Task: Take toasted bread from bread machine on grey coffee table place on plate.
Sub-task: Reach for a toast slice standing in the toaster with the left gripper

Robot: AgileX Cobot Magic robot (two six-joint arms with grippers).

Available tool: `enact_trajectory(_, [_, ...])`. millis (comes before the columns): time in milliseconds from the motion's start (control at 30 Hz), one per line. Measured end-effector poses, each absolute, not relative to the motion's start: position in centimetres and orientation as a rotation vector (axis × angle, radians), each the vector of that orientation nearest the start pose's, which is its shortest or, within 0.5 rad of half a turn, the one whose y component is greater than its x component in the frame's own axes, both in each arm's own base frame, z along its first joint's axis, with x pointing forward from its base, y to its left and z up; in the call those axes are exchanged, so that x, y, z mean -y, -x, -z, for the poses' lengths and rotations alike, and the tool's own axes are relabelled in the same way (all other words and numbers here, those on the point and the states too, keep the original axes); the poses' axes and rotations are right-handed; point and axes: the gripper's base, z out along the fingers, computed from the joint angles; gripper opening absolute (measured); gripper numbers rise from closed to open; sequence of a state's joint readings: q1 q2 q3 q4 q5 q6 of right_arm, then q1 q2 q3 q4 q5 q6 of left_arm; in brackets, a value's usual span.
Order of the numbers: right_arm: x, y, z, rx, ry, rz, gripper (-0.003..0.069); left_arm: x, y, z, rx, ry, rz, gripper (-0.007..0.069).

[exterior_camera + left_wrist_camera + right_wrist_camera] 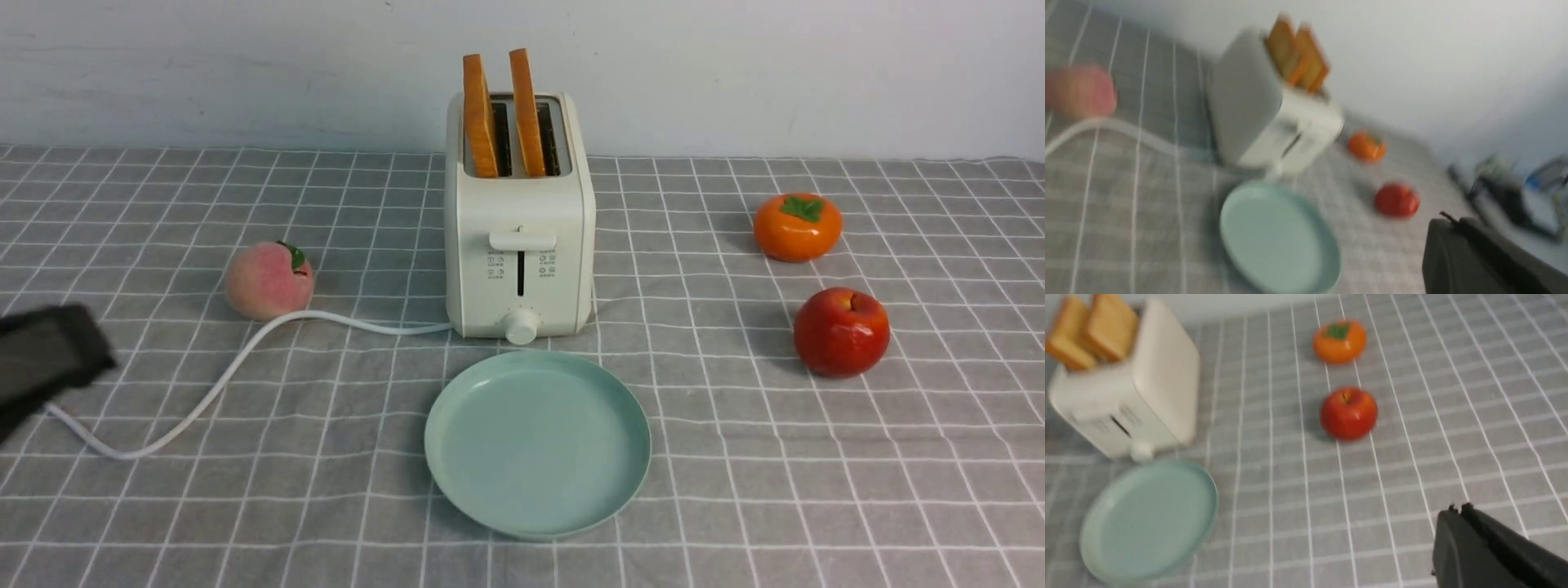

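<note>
the grey checked-cloth coffee table (pixel 735 490) bears a cream-white boxy bread machine (pixel 519 269), a round mint-green plate (pixel 457 457) just before it. two golden toasted bread slices (pixel 479 114) (pixel 526 110) stand in the machine's slots. left gripper (pixel 45 351), right gripper (pixel 1486 551): both closed.

You see the left end effector (pixel 47 353) only as a blurred dark shape cut by the left edge, the right end effector (pixel 1490 551) as a cropped dark corner, both closed, and the toasted bread (pixel 480 114) sunk partway out of sight in the bread machine (pixel 519 204).
</note>
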State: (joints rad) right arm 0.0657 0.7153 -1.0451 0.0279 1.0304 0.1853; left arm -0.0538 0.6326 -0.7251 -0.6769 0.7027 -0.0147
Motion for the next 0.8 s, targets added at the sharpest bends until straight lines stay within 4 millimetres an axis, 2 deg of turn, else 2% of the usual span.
enact_trajectory(67, [-1.3,-12.7,-39.8,-2.307,-0.081,-0.179,-0.0018,4.6,-15.3,-34.5,-2.244,0.214,0.745,-0.0014])
enact_trajectory(133, [-1.7,-13.6,-39.2,-2.357,-0.061,-0.206,-0.0018,4.6,-18.0,-34.3,-2.333,0.196,0.703,-0.0014])
enact_trajectory(200, [-2.0,-14.3,-38.7,-2.387,-0.042,-0.243,-0.0018,5.2,-21.9,-33.7,-2.42,0.168,0.672,-0.0014])
enact_trajectory(233, [-2.3,-14.6,-38.3,-2.398,-0.03,-0.271,-0.0017,6.1,-24.1,-33.4,-2.458,0.126,0.667,-0.0014])
enact_trajectory(333, [-2.6,-15.0,-37.5,-2.4,-0.023,-0.31,-0.0016,8.5,-28.2,-33.3,-2.499,0.029,0.66,-0.0014])
enact_trajectory(367, [-2.6,-15.1,-37.4,-2.399,-0.022,-0.313,-0.0016,9.1,-28.6,-33.4,-2.504,0.012,0.664,-0.0014])
enact_trajectory(433, [-2.6,-15.3,-36.8,-2.399,-0.027,-0.32,-0.0015,11.7,-31.7,-33.9,-2.498,-0.059,0.66,-0.0014])
enact_trajectory(533, [-2.7,-15.3,-36.6,-2.405,-0.029,-0.327,-0.0013,13.4,-34.4,-34.8,-2.467,-0.115,0.648,-0.0014])
enact_trajectory(567, [-2.7,-15.3,-36.6,-2.405,-0.029,-0.327,-0.0013,13.6,-34.6,-34.9,-2.464,-0.118,0.648,-0.0014])
enact_trajectory(600, [-2.7,-15.3,-36.6,-2.403,-0.029,-0.329,-0.0011,14.1,-35.9,-35.2,-2.448,-0.119,0.653,-0.0014])
enact_trajectory(800, [-2.7,-15.3,-36.6,-2.4,-0.027,-0.329,-0.0008,15.3,-40.0,-36.9,-2.353,-0.123,0.661,-0.0014])
